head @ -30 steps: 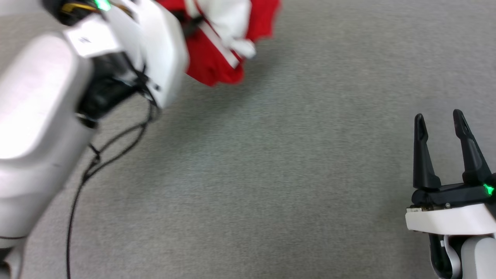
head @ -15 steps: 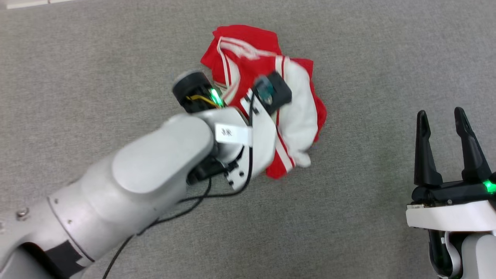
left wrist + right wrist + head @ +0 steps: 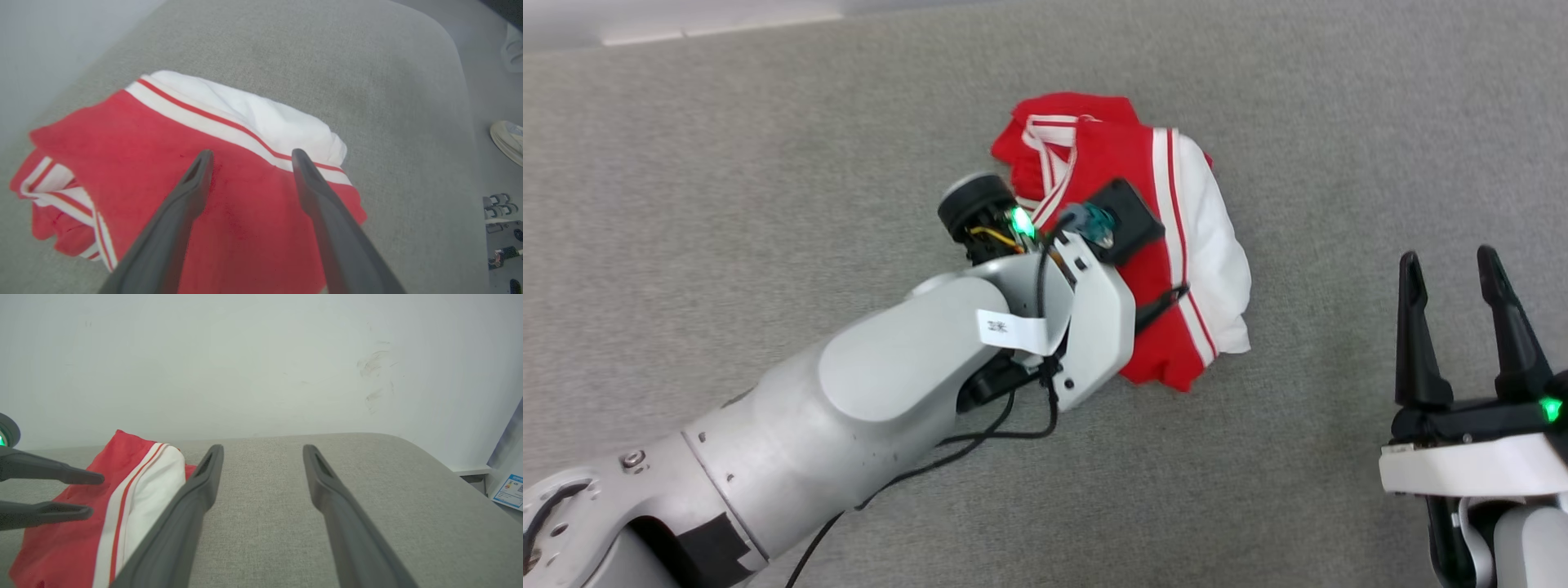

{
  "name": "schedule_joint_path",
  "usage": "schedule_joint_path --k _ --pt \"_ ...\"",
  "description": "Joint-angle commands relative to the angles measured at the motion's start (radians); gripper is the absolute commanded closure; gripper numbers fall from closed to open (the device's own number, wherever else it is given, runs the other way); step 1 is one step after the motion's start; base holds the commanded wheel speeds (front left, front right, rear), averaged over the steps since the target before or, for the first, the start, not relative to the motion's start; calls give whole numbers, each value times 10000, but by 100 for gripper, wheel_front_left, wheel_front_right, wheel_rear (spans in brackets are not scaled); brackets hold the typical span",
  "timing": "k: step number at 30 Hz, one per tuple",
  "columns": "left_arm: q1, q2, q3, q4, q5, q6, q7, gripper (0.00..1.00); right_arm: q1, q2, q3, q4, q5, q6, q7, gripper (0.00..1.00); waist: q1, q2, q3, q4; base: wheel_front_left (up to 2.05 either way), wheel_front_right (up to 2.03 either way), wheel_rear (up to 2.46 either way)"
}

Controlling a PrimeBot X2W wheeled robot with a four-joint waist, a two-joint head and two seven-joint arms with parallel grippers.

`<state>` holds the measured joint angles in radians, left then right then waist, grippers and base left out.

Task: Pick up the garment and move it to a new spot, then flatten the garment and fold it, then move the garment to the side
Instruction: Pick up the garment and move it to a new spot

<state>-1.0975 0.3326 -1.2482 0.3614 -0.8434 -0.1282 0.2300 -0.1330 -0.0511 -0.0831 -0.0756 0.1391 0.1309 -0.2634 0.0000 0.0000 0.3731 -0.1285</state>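
**Current state.** The garment (image 3: 1205,253) lies in a bunched heap on the grey worktop (image 3: 768,163), toward the far side and roughly centred. The left tool (image 3: 252,152) hangs just above the red cloth with its jaws wide and nothing between them. I cannot tell whether the fingertips touch the fabric. The right tool (image 3: 1447,255) stands with its jaws wide and holds nothing. It is near the right edge of the worktop, well apart from the heap.

**Step in hand.** I judge the relocation complete and flattening due.

1. Find a free edge before closing. The white sleeve (image 3: 265,118) is folded over the right of the heap, and striped trim (image 3: 1049,155) shows at the far left.
2. Pinch 1 layer only. A grip through several layers will lift the whole heap.
3. Bring the right tool in to take a 2nd point, then draw the 2 tools apart, low over the surface.
4. Expect the cloth to drag and crease instead of sliding freely.

**Surface and room.** The worktop has a grey felt-like cover and rounded corners. There is ample bare area on every side of the heap. A pale wall (image 3: 245,355), lightly scuffed, stands behind the far edge. Beyond the worktop, on the floor, is a pale shoe (image 3: 506,141).
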Motion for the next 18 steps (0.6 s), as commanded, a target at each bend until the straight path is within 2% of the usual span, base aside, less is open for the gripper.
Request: schedule_joint_path --k 1,4,10,15,18 --pt "-31 -25 215 79 160 96 -646 0 205 17 -34 50 -95 -3 -21 0 0 0 -435 322 0 0 0" --pt "298 81 624 130 501 618 -2026 0 405 17 -62 92 -166 -3 -21 0 0 0 -857 574 0 0 0" --pt "1268 614 1351 -28 1054 2186 -4263 0 781 17 -147 160 -263 -3 -21 0 0 0 -1503 1044 0 0 0" --pt "2592 1069 2251 -361 1340 3581 -4917 0 1058 15 -218 223 -313 -3 -21 0 0 0 -1957 1385 0 0 0" --pt "3554 1208 3308 -1072 1813 4409 -4965 0 1230 17 -274 228 -334 -3 -21 0 0 0 -2151 1555 0 0 0"
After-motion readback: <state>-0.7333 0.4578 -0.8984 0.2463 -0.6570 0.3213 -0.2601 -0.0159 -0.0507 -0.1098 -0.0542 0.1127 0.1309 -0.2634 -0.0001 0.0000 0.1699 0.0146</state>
